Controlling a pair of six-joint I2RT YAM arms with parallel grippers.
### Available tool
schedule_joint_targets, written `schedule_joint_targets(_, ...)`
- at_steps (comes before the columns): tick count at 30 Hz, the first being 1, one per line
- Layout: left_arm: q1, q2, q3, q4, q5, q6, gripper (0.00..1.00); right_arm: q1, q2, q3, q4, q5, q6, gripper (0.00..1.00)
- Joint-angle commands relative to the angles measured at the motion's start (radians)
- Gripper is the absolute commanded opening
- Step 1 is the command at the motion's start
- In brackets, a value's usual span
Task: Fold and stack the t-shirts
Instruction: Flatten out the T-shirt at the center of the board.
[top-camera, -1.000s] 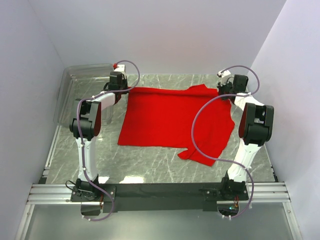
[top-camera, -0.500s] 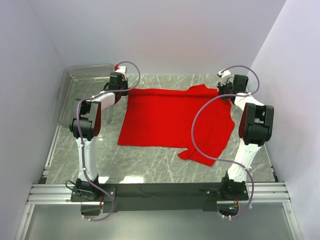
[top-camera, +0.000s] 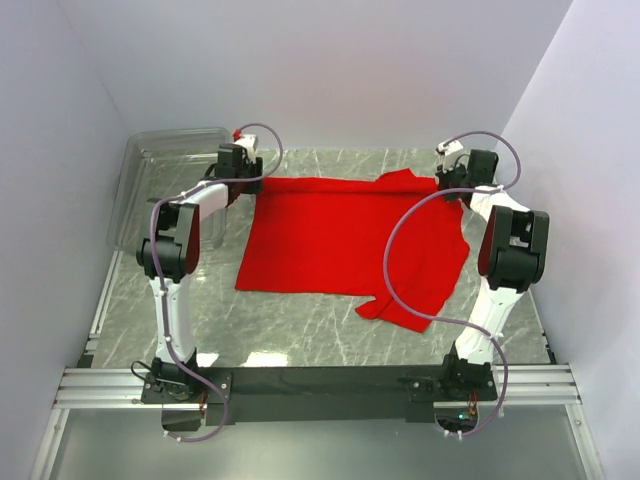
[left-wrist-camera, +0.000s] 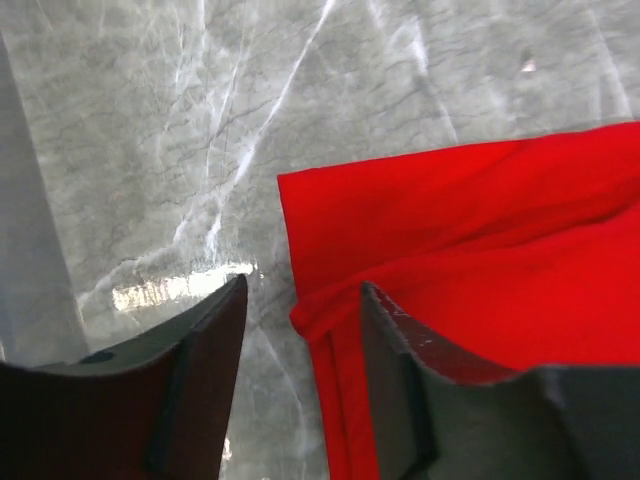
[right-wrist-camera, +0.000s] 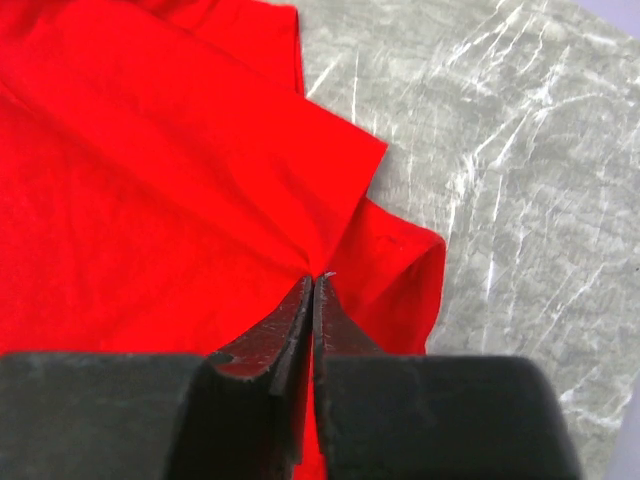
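Across the middle of the grey marbled worktop (top-camera: 300, 325) lies the t-shirt (top-camera: 340, 235), plain bright red, spread mostly flat with its left edge straight and its near right part ending in a loose, rumpled flap. At its far left corner the left hand (left-wrist-camera: 302, 290) stands wide: one finger is over bare stone, the other over red cloth, and the shirt's corner and a folded edge show in the gap between them, though whether either finger touches the fabric cannot be told. At the far right corner the right hand (right-wrist-camera: 313, 282) has its fingers pressed tight together on a ridge of the shirt, with creases running in toward the tips. From above, both hands are largely hidden by their own wrists, so their tips are hard to make out there. A lilac cable (top-camera: 386, 250) from the right arm loops over the shirt and covers a thin strip of it. Both wrist views cut the shirt off at their edges. A clear plastic bin (top-camera: 140, 160) sits at the far left, partly behind the left arm.
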Motion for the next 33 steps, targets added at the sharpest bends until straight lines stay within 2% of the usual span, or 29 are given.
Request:
schedule_joint_targets(1, 0.009, -0.13, -0.011, 0.032, 0.068, 0.028, 0.54, -0.026, -0.057, 0.001, -0.026, -0.023, -0.043, 0.09)
schedule_joint_targets(8, 0.02, -0.202, -0.051, 0.037, 0.105, 0.021, 0.59, -0.067, -0.071, 0.015, -0.182, -0.074, -0.139, 0.3)
schedule_joint_targets(9, 0.023, -0.213, -0.063, 0.043, 0.108, 0.018, 0.59, -0.073, -0.073, 0.009, -0.195, -0.077, -0.152, 0.34)
schedule_joint_targets(10, 0.023, -0.23, -0.072, 0.049, 0.108, 0.013, 0.59, -0.081, -0.08, 0.003, -0.201, -0.079, -0.168, 0.42)
schedule_joint_targets(11, 0.024, -0.236, -0.08, 0.061, 0.108, 0.005, 0.59, -0.092, -0.089, -0.007, -0.212, -0.082, -0.179, 0.45)
schedule_joint_targets(16, 0.026, -0.288, -0.117, 0.066, 0.093, -0.004, 0.6, -0.115, -0.163, -0.048, -0.207, -0.184, -0.16, 0.52)
schedule_joint_targets(19, 0.035, -0.383, -0.175, 0.098, 0.044, -0.022, 0.61, -0.099, -0.149, 0.035, -0.258, -0.233, -0.044, 0.53)
schedule_joint_targets(22, 0.056, -0.474, -0.282, 0.168, -0.022, -0.071, 0.71, -0.056, -0.084, 0.154, -0.322, -0.215, 0.096, 0.53)
schedule_joint_targets(23, 0.064, -0.533, -0.311, 0.187, -0.033, -0.112, 0.77, -0.046, -0.068, 0.177, -0.335, -0.188, 0.135, 0.53)
schedule_joint_targets(24, 0.088, -0.563, -0.363, 0.201, -0.028, -0.132, 0.78, -0.033, -0.029, 0.225, -0.336, -0.16, 0.23, 0.53)
schedule_joint_targets(26, 0.115, -0.635, -0.4, 0.207, 0.02, -0.168, 0.79, -0.003, 0.019, 0.291, -0.368, -0.09, 0.303, 0.55)
schedule_joint_targets(27, 0.134, -0.653, -0.428, 0.202, 0.038, -0.192, 0.79, 0.002, 0.045, 0.356, -0.37, -0.05, 0.411, 0.56)
schedule_joint_targets(30, 0.15, -0.739, -0.491, 0.192, 0.073, -0.205, 0.79, 0.014, 0.177, 0.51, -0.407, 0.042, 0.565, 0.57)
schedule_joint_targets(33, 0.151, -0.826, -0.55, 0.169, 0.059, -0.208, 0.79, 0.029, 0.283, 0.668, -0.468, 0.128, 0.634, 0.58)
